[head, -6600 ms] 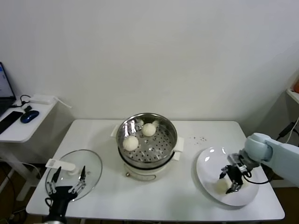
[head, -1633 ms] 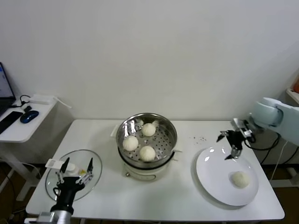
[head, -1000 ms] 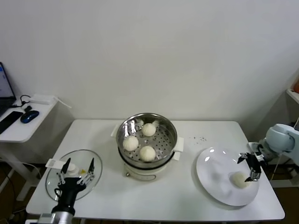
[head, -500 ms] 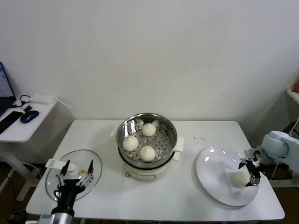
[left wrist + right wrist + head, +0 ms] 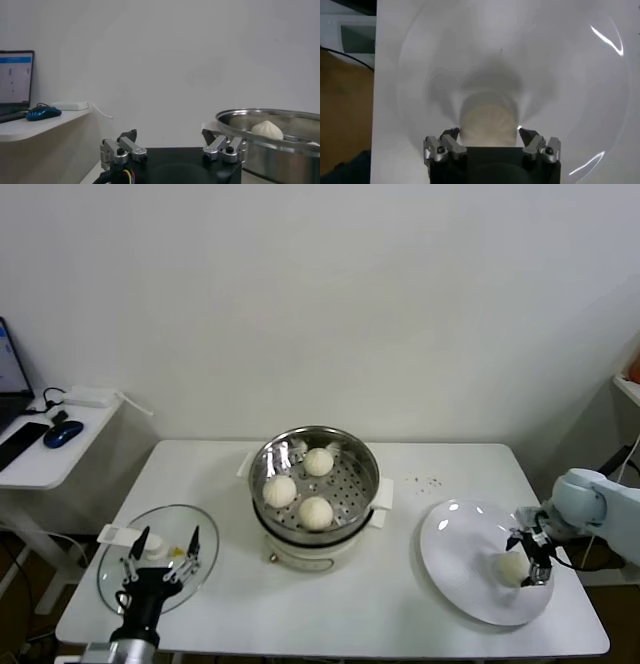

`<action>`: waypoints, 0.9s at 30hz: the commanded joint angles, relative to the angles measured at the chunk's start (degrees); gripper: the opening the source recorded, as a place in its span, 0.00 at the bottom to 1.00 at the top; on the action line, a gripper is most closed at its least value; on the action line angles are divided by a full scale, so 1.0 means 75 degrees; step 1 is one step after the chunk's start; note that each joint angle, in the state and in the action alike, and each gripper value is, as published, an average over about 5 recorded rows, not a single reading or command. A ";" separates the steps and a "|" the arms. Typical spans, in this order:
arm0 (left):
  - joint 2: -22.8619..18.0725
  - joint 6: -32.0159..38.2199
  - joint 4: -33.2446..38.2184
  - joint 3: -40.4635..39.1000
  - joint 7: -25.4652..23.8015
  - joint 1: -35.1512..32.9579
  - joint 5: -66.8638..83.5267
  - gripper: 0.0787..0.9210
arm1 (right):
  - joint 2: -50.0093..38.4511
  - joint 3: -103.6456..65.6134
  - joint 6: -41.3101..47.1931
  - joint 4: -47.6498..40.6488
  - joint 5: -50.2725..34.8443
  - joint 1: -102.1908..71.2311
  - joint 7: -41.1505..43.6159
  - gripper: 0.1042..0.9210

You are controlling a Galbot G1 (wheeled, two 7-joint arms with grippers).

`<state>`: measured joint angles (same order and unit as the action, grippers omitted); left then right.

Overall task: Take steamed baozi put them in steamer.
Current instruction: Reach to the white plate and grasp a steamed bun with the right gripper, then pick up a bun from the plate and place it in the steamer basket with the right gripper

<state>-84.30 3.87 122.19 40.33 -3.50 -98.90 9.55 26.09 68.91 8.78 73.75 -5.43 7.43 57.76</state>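
My right gripper (image 5: 531,558) sits low at the right edge of the head view, over the white plate (image 5: 455,559), with its fingers spread apart on either side of the last steamed baozi (image 5: 511,568) there. In the right wrist view that bun (image 5: 487,121) lies in the lower middle of the frame, resting on the glossy plate (image 5: 560,75), and my two fingertips (image 5: 451,133) stand just beside its flanks; I cannot tell whether they actually touch the dough, but they have not closed on it. The steamer (image 5: 314,489) stands in the centre of the head view on its cream-white cooker base, well apart from the plate, and three steamed baozi lie on its perforated floor: one toward the back (image 5: 319,461), one on the left (image 5: 279,491) and one nearest the front (image 5: 315,511). My left gripper (image 5: 160,555) hangs in the lower left corner of the head view, its fingers wide apart and holding nothing, above the round glass lid (image 5: 120,569) that lies flat on the white table (image 5: 330,614). In the left wrist view the steamer rim (image 5: 270,122) shows at the right edge with a bun (image 5: 266,129) peeping over it, and a blue mouse (image 5: 43,112) rests on a side shelf at the left.
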 commanded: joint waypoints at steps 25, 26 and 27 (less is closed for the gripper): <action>0.0018 0.0022 -0.0059 -0.0012 -0.0002 0.0125 -0.0095 0.88 | 0.0650 0.2347 0.0213 0.0752 -0.1918 0.3958 0.0350 0.64; 0.0021 0.0040 -0.0071 -0.0012 -0.0004 0.0133 -0.0135 0.88 | 0.0798 0.2617 0.0227 0.0788 -0.2129 0.4358 0.0361 0.64; 0.0026 0.0057 -0.0080 -0.0012 -0.0004 0.0140 -0.0173 0.88 | 0.0966 0.2898 0.0236 0.0824 -0.2334 0.4742 0.0375 0.64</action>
<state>-84.22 3.88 121.91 40.29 -3.48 -98.03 9.31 27.86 75.84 9.83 77.27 -11.51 20.06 59.89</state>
